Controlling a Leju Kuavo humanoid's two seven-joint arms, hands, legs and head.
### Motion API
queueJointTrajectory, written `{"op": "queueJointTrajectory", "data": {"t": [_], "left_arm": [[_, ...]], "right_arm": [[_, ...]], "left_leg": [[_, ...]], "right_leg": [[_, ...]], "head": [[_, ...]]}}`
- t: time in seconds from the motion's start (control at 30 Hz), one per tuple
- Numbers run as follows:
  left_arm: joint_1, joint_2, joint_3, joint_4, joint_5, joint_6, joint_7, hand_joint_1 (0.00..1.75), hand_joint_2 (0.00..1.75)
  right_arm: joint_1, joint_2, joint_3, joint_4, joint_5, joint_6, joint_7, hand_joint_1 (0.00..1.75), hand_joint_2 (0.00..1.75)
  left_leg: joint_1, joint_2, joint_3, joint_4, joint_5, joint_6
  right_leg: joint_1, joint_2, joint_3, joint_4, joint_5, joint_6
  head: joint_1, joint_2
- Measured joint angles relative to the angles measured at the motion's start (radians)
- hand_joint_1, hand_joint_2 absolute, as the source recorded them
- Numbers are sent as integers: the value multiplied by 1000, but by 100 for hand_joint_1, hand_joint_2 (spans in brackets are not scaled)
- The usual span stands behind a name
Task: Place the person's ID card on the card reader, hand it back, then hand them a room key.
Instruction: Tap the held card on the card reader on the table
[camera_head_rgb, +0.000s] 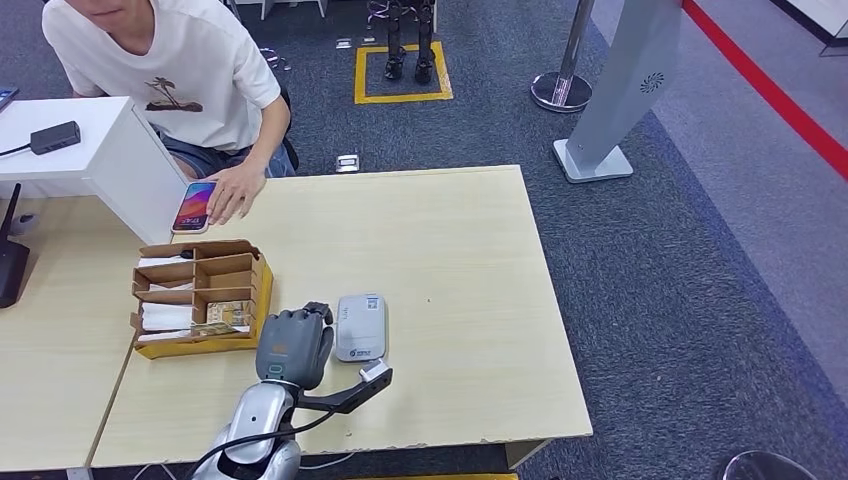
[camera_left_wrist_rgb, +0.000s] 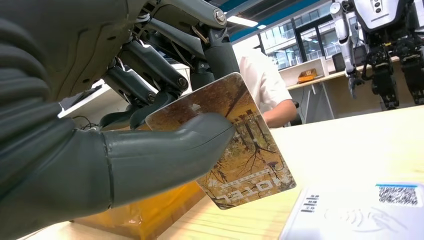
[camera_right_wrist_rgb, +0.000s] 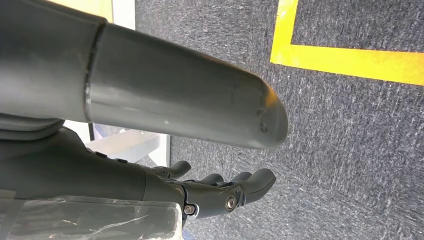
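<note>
I observed the left hand pinching a hotel key card just left of the card reader, with the person at the table's far-left edge, while the right hand hung with fingers loosely apart.

The table is pale matt wood. The box is brown cardboard. The card looks glossy, the carpet rough.
</note>
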Motion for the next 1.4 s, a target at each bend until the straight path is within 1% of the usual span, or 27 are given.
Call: {"op": "queueJointTrajectory", "data": {"t": [0.2, 0.47, 0.93, 1.0, 1.07, 1.2, 1.4], "left_arm": [[0, 14, -5, 8, 0, 0, 46, 175, 175], [1, 27, -4, 10, 0, 0, 47, 175, 175], [2, 29, -2, 11, 0, 1, 43, 175, 175], [2, 29, -2, 11, 0, 7, 25, 175, 175], [2, 25, -1, 11, 0, 21, -15, 175, 175], [1, 4, -1, 11, 0, 49, -91, 175, 175], [-9, -28, -3, 4, 0, 45, -120, 175, 175]], "right_arm": [[0, 0, 0, 0, 0, 0, -1, 0, 0], [0, 0, -1, 0, 0, -1, -3, 0, 0], [0, 0, -1, 0, 0, -1, -3, 0, 0], [0, 0, -1, 0, 0, 0, -3, 0, 0], [0, 0, 0, 0, 0, 2, -2, 0, 0], [-1, 0, 3, 0, 0, 7, -2, 0, 0], [-1, 0, 11, 0, 0, 16, -2, 0, 0]], "left_leg": [[0, 0, 0, 0, 0, 0], [0, 0, 0, 0, 0, 0], [0, 0, 0, 0, 0, 0], [0, 0, 0, 0, 0, 0], [0, 0, 0, 0, 0, 0], [0, 0, 0, 0, 0, 0], [0, 0, 0, 0, 0, 0]], "right_leg": [[0, 0, 0, 0, 0, 0], [0, 0, 0, 0, 0, 0], [0, 0, 0, 0, 0, 0], [0, 0, 0, 0, 0, 0], [0, 0, 0, 0, 0, 0], [0, 0, 0, 0, 0, 0], [0, 0, 0, 0, 0, 0]], "head": [[0, 0], [0, 0], [0, 0], [0, 0], [0, 0], [0, 0], [0, 0]]}}
